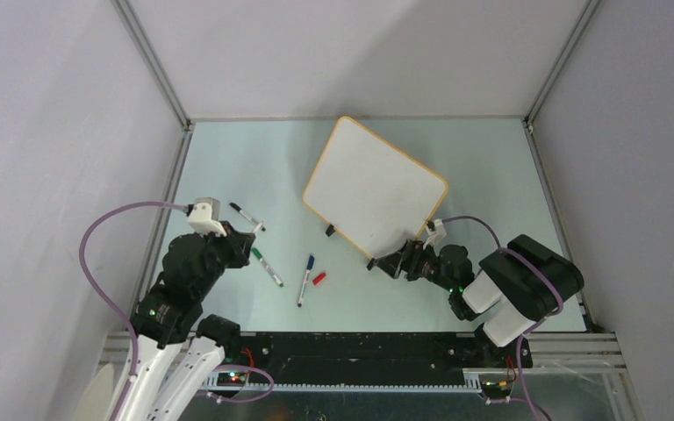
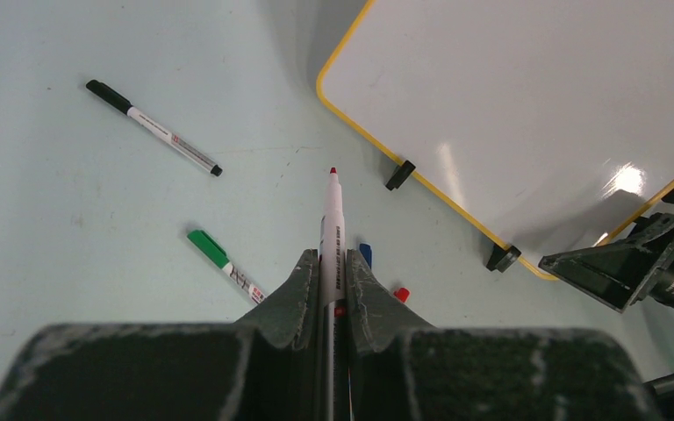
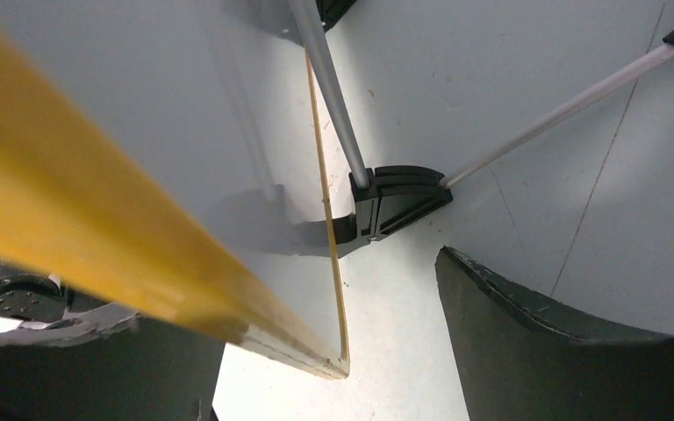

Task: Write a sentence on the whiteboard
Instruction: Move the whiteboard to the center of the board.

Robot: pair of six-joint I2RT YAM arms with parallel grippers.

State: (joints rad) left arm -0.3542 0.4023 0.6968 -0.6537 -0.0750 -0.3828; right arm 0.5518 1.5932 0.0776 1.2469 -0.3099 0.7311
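I read the left end effector (image 2: 332, 263) as clenched on an uncapped red-tipped marker (image 2: 332, 206), whose tip points towards the whiteboard (image 1: 373, 189) but stays apart from it. The whiteboard rests skewed at the middle rear of the table (image 1: 228, 167), and the right end effector (image 1: 395, 261) stands released with its fingers either side of the board's near right corner; I cannot tell whether they touch the frame. A black marker (image 1: 246, 216), a green marker (image 1: 266, 267), a blue marker (image 1: 305, 279) and a red cap (image 1: 319, 279) lie loose near the left arm.
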